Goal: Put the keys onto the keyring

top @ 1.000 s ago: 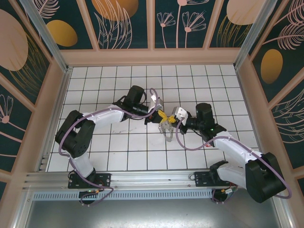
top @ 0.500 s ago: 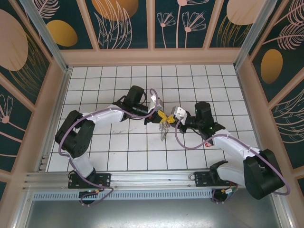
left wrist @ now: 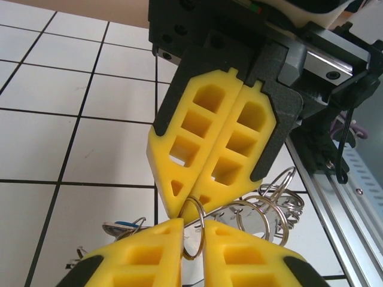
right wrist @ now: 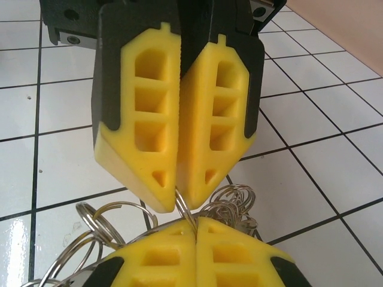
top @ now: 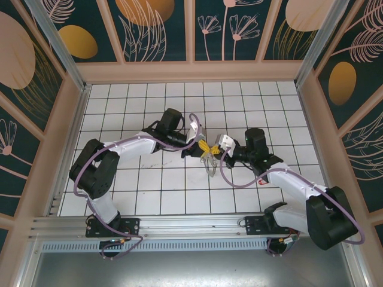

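Observation:
Both grippers meet tip to tip over the middle tiles. The keyring (top: 210,162) hangs below them as a bunch of silvery wire loops (left wrist: 272,200). My right gripper (right wrist: 196,222) is shut on one small loop (right wrist: 187,210) of the keyring; it also appears as the right gripper (left wrist: 190,202) in the left wrist view. My left gripper (left wrist: 192,226) has its jaws slightly apart, with that small loop (left wrist: 195,234) standing in the gap. One of the keys (left wrist: 118,228), with a bluish tag, hangs with the bunch below the grippers. More loops (right wrist: 234,206) hang beside the fingers.
White tiled floor (top: 149,185) with wooden walls on three sides. A metal rail (top: 179,224) runs along the near edge by the arm bases. The two arms (top: 137,143) (top: 287,179) reach in from left and right.
My left gripper's jaws have parted a little around the small loop. The hanging bunch has swung slightly beneath the grippers. The right gripper stays shut.

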### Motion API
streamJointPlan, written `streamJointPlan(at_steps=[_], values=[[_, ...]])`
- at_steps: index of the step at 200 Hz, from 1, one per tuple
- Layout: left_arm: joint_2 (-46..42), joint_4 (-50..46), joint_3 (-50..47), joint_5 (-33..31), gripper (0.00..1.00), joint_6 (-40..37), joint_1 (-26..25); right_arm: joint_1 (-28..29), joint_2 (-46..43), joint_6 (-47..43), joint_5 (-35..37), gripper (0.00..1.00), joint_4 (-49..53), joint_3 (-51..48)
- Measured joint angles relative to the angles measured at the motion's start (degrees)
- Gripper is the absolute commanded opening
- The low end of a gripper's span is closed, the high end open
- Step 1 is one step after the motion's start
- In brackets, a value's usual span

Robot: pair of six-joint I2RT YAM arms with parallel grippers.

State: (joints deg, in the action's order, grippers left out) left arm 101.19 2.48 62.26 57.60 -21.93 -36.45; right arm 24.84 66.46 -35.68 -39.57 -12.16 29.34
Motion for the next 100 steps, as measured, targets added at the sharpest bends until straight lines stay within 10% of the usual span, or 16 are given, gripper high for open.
streamJointPlan(at_steps=[100], values=[[0.0, -2.3, 0.6, -3.8, 0.23, -1.8, 0.0, 0.0, 0.9, 0.0, 0.3, 0.0, 0.1, 1.4]])
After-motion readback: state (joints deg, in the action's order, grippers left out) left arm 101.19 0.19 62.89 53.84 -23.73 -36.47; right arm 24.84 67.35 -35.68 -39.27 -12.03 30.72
